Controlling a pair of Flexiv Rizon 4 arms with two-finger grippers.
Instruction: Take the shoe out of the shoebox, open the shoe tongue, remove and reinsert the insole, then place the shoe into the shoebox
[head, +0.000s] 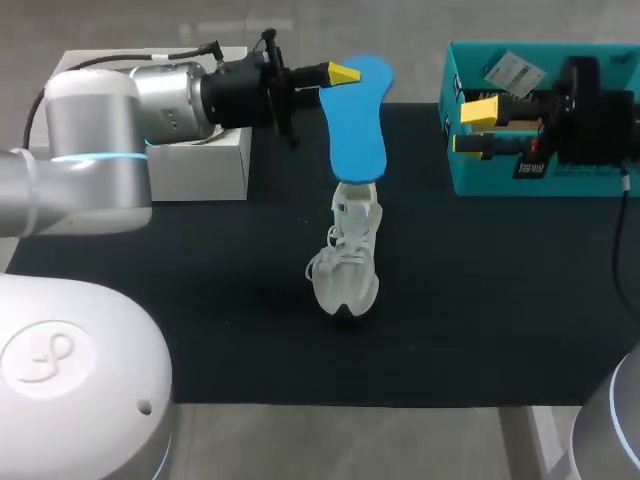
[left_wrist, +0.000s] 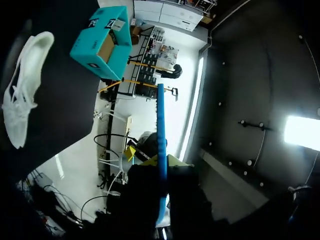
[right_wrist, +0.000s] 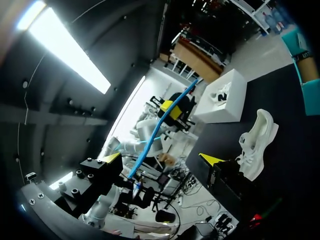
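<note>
Black matting (head: 200, 300) covers the table, with a white box (head: 200, 165) at its far left edge and the teal shoebox (head: 470, 170) at its far right corner. Near the middle of the mat rests the white shoe (head: 347, 265), laces up, its length running away from the robot. It is outside the shoebox and well apart from it. From the left side the left gripper (head: 340, 73) pinches the far end of the blue insole (head: 357, 120), which is held roughly level with its near end lined up over the shoe's far end in the head view. The left wrist view shows the insole (left_wrist: 161, 130) edge-on, clamped between the 2 fingers of that gripper (left_wrist: 161, 167), and the shoe (left_wrist: 25, 85) lies off to one side, clear of it. The right gripper (head: 478, 127) sits at the shoebox's left wall. In its own wrist view the right gripper (right_wrist: 159, 158) has its 2 yellow tips spread wide, with nothing held between them.
</note>
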